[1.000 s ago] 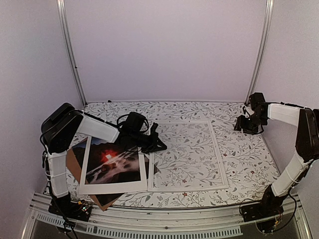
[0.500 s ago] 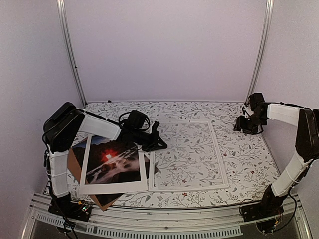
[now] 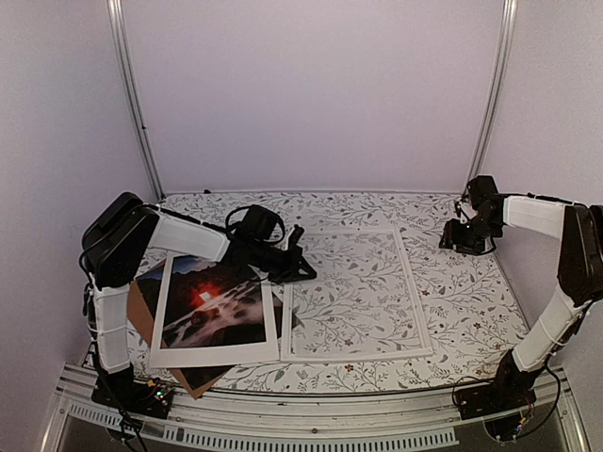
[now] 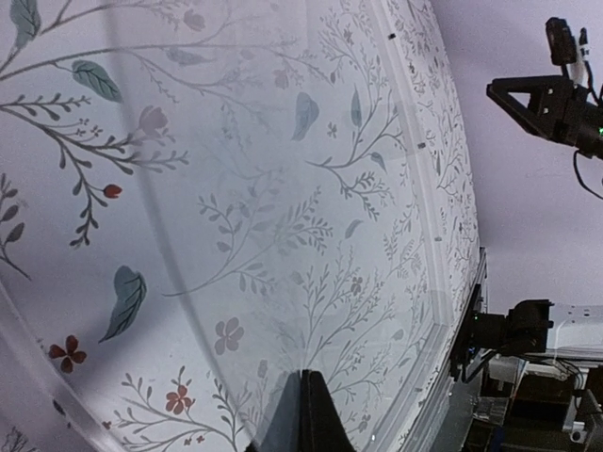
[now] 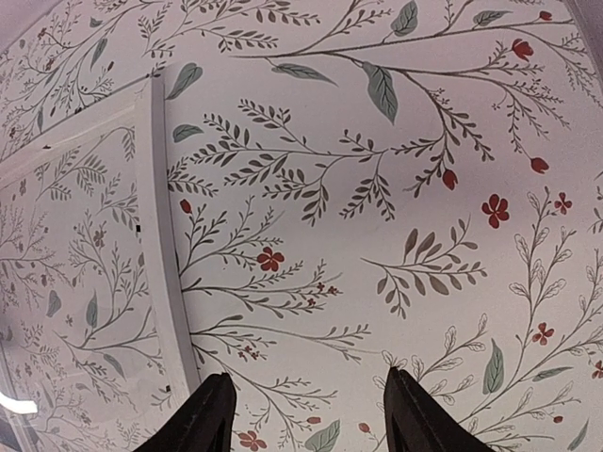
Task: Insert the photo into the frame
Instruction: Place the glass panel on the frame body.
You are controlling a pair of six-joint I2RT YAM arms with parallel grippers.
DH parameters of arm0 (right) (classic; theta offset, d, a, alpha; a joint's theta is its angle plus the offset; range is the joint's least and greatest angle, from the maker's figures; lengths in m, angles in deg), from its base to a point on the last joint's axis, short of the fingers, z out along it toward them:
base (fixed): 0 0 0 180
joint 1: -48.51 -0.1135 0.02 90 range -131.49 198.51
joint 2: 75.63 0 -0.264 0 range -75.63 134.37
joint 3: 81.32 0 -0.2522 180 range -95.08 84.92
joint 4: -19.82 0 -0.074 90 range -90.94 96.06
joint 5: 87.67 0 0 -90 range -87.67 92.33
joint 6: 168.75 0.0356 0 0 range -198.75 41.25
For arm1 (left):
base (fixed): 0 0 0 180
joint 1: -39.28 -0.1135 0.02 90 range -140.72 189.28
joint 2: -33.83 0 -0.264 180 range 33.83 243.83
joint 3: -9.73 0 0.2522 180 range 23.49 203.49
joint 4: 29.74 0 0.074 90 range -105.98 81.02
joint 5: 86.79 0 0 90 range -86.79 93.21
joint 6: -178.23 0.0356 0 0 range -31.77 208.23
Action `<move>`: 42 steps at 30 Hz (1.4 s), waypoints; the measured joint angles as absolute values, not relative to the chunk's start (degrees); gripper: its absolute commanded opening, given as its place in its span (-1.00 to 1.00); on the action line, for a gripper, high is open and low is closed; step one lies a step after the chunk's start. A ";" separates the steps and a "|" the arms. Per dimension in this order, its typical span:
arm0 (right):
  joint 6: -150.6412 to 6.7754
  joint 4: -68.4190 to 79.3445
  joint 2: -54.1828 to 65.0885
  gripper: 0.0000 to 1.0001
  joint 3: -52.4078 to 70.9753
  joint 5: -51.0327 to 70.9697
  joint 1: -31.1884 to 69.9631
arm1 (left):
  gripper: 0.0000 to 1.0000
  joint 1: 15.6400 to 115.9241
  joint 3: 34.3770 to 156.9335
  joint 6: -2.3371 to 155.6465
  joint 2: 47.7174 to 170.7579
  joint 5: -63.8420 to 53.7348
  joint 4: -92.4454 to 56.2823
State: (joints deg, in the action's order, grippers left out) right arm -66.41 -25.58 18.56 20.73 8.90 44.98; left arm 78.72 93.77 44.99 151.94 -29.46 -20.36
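Beside the photo, closed left fingers hang over the frame.

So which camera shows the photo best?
The top view: the photo lies at near left, edges under a white mat. Neither wrist view shows it, only the frame and patterned cloth.

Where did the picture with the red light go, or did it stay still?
No, it has not moved. The photo lies in the same spot beside the left edge of the frame in the top view.
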 measured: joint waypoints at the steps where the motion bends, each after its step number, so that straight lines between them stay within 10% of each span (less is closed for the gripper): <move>1: -66.43 -25.58 18.63 0.16 20.73 8.90 44.96 | -1.00 78.72 93.96 45.34 151.94 -29.44 -20.10; 42: -67.02 -25.60 19.00 0.15 20.82 8.98 43.15 | -1.00 78.31 101.55 54.00 153.64 -27.82 -10.61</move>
